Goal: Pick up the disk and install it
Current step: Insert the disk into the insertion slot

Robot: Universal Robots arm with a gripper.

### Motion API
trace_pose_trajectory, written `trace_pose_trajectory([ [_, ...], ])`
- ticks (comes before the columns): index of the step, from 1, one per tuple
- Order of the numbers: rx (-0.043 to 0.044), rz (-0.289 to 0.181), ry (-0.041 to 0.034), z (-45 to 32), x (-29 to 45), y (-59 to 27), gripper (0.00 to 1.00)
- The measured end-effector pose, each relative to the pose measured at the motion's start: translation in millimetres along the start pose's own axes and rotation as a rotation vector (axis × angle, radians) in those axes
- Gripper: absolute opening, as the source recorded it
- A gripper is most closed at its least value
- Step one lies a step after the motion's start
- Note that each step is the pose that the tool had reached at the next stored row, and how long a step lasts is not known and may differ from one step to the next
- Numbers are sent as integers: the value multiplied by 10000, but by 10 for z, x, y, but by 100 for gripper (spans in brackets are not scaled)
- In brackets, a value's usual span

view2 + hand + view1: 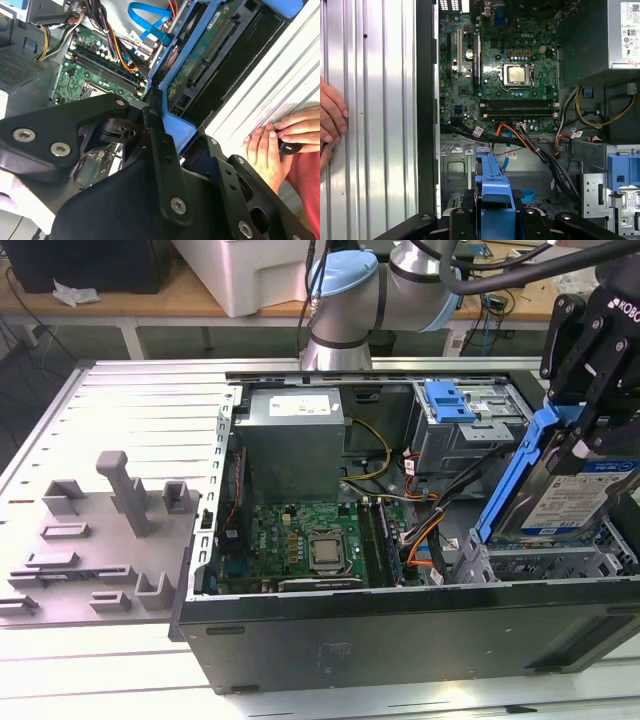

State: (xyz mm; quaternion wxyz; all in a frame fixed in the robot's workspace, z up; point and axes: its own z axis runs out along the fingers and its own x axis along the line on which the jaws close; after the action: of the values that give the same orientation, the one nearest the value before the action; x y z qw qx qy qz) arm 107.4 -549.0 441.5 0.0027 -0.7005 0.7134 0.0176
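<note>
Bench: ribbed aluminium bench (110, 410), carrying everything.
Case: open black metal tower case (400, 630), lying on its side.
Motherboard: green circuit board (300, 545) flat on the case floor, well apart from the work.
Drive cage: grey metal drive cage (540, 562) in the case corner at the exterior view's right, directly below the disk.
Disk: flat silver rectangular disk (575, 502) with a white-and-blue label and a bright blue plastic rail. It is tilted, its long axis slanting from the pincer down to the cage's top edge; whether they touch, I cannot tell.
Pincer: black pincer (583, 435), clenched on the disk's upper end.
Hand: a person's hand (277, 145) rests on the bench beside the case.
Views: the exterior view gives the disk's labelled face, the second wrist view its green underside.
</note>
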Motion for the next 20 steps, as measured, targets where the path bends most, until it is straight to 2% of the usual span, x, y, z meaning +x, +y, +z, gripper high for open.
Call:
trace_pose_trajectory([
  [9,0,0,-3,22,1,-1,37],
  [20,0,104,-4,8,0,-12,37],
])
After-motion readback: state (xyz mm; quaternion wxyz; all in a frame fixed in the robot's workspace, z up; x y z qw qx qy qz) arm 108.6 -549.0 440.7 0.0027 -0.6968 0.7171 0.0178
